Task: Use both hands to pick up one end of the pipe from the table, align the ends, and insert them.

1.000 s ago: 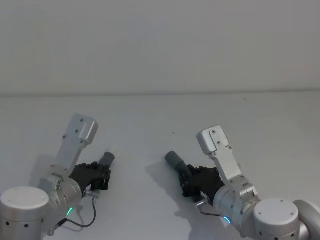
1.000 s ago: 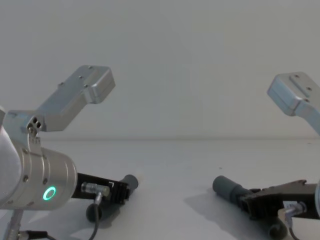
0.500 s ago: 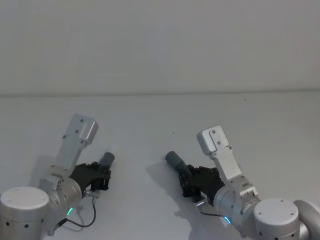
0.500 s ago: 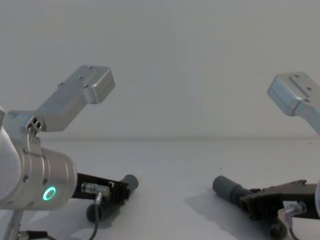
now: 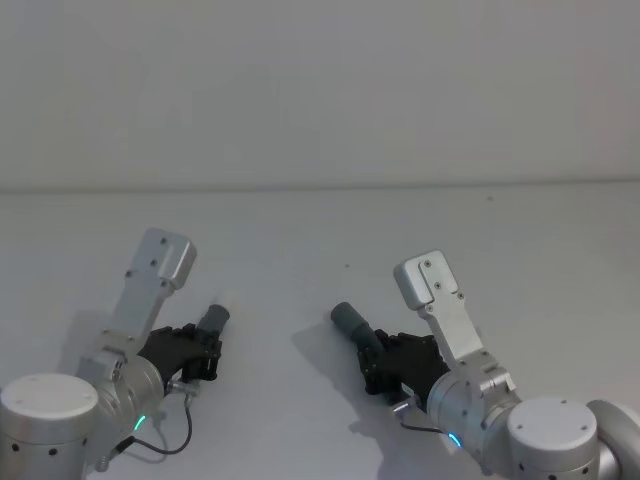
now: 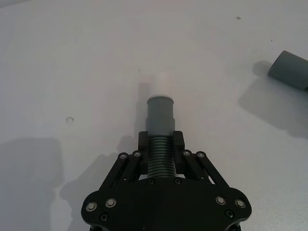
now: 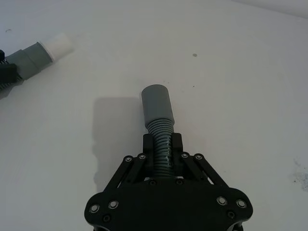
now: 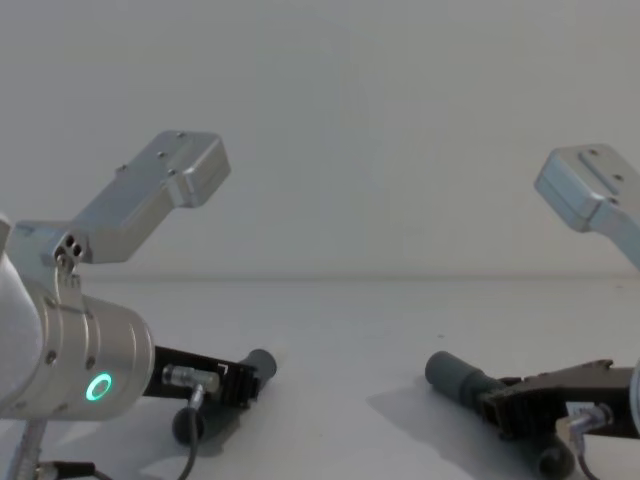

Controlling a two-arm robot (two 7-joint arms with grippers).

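Pipe in two pieces, ends well apart.
Left gripper clamps the white-tipped piece; right gripper clamps the socket piece.

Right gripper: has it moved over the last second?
No. The right gripper keeps its place low over the table, shut on the socket-ended pipe.

Claws: left claw and right claw, black, angular, linkage fingers studded with silver screws.
Wrists: silver wrist cylinders, the left bearing a green ring light, the right a blue one.
Mounts: silver angled brackets with small screws.
Cable: thin black cable, metal plug.
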